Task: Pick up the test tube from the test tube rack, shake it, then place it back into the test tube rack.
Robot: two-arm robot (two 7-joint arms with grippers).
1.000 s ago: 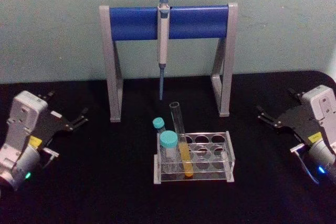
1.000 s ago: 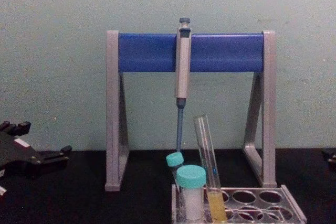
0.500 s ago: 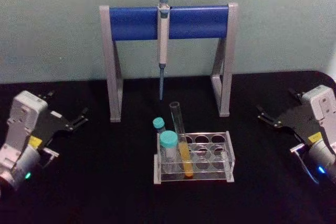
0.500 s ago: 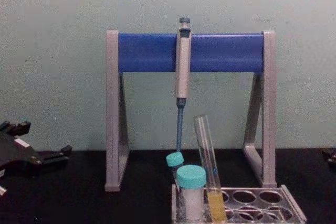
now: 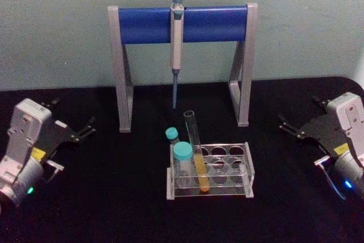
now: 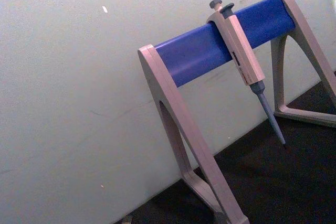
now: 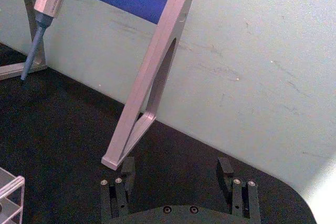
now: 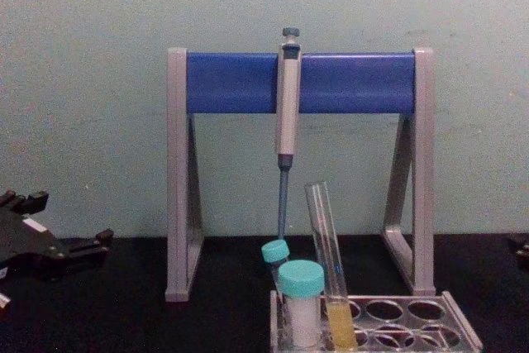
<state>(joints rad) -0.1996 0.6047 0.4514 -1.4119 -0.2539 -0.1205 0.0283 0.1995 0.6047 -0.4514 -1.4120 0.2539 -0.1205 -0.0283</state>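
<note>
The test tube (image 5: 195, 151) is a long clear glass tube with yellow liquid in its lower part. It leans in a front-left hole of the test tube rack (image 5: 242, 170), a low clear plastic rack in the middle of the black table. In the chest view the test tube (image 8: 325, 241) rises above the rack (image 8: 457, 322). My left gripper (image 5: 73, 115) rests far to the left of the rack, open and holding nothing; its dark fingers also show in the chest view (image 8: 70, 221). My right gripper (image 5: 298, 112) sits far right, open and empty, its fingers (image 7: 126, 170) spread wide.
Two teal-capped tubes (image 5: 183, 155) stand in the rack just left of the test tube. Behind the rack stands a tall grey-and-blue pipette stand (image 5: 182, 24) with a pipette (image 5: 176, 49) hanging from it. A pale wall closes off the back.
</note>
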